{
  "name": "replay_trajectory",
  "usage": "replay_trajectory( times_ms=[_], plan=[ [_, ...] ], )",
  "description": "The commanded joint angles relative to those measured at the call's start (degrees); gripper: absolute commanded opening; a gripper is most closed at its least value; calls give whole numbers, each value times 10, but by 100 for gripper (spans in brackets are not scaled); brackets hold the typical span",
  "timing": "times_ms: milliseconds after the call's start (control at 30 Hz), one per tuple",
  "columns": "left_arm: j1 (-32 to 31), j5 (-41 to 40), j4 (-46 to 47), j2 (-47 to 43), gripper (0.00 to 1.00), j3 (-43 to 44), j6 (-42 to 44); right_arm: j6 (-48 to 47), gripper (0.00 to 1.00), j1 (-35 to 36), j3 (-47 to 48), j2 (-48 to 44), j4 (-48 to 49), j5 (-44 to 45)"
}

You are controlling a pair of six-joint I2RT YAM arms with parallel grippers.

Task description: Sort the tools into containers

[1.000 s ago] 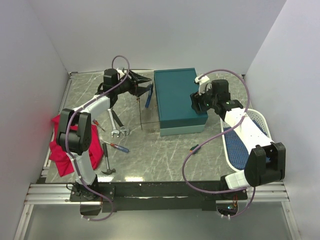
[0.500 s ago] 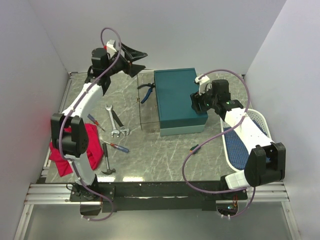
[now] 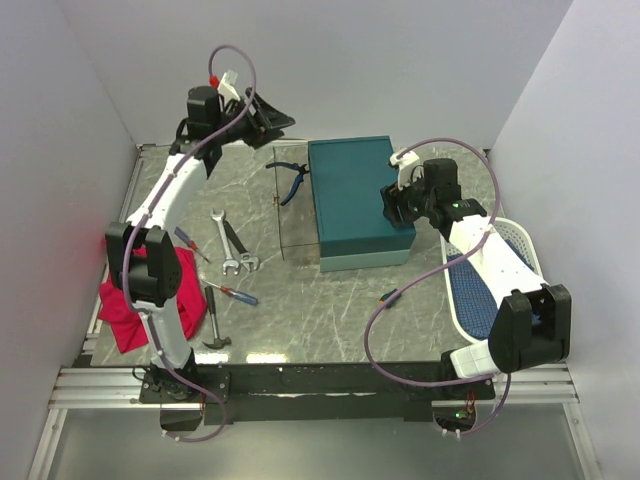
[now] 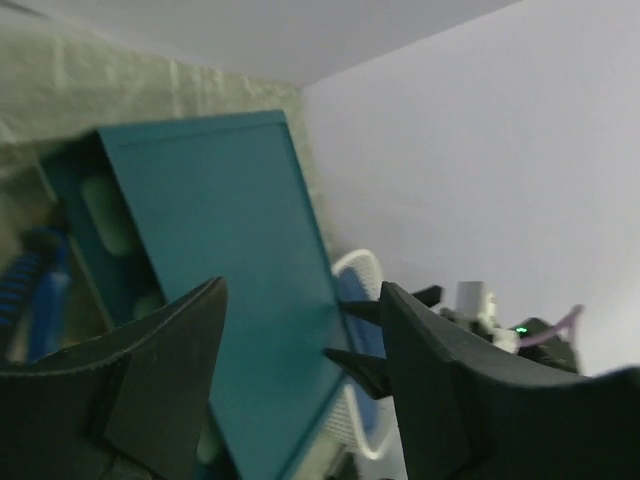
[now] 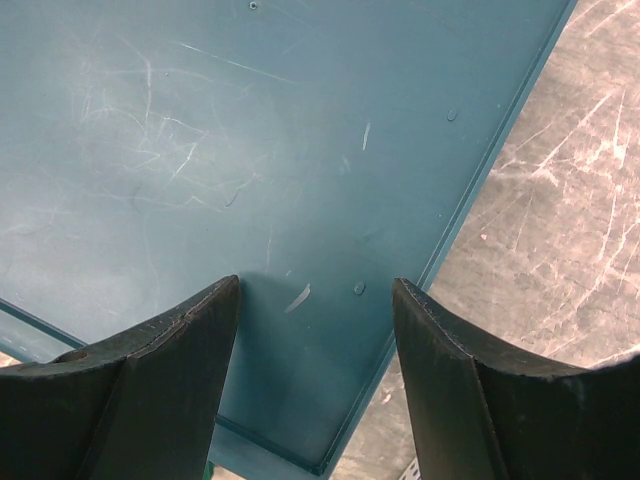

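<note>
Left gripper (image 3: 276,118) is up high over the table's far-left area, fingers spread wide, nothing between them. Left wrist view confirms it: gripper (image 4: 300,300) is open, and the teal rectangular lidded box (image 4: 220,260) and part of the white basket show through the gap.

Blue-handled pliers (image 3: 290,181) lie in the teal box's pulled-out clear drawer, just beside the box's (image 3: 355,195) left wall, below the left fingers and well apart from them. A blurred blue handle (image 4: 35,290) sits at the left edge of the wrist view, outside the finger gap.

Right gripper (image 3: 393,207) hangs over the box's right edge. Its fingers are parted (image 5: 315,290), with bare scratched lid (image 5: 200,130) between them and no grip.

The rest is on the table:
- two silver wrenches (image 3: 232,243), left of centre
- red-and-blue-handled screwdriver (image 3: 233,293), nearer the bases
- black-handled hammer (image 3: 212,325), beside the red cloth (image 3: 125,305)
- stubby screwdriver (image 3: 390,296), in front of the box

White oval perforated basket with blue lining (image 3: 520,245) is at the right, partly under the right arm.
</note>
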Motion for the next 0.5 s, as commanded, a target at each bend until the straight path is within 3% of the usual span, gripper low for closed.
replay_trajectory(
  times_ms=[0, 100, 167, 300, 467],
  plan=[
    [4, -18, -123, 18, 68, 93, 319, -15, 70, -3, -4, 24, -72, 11],
    [4, -52, -269, 61, 68, 224, 510, -18, 70, -3, -3, 24, -74, 12],
    [2, -67, -342, 75, 69, 261, 584, -20, 70, -3, -4, 24, -73, 11],
    [-17, -117, -404, 75, 70, 275, 786, -18, 70, -3, -9, 24, -64, 10],
    [-34, -168, -439, 71, 66, 256, 916, -17, 70, -3, -15, 24, -60, 10]
  ],
)
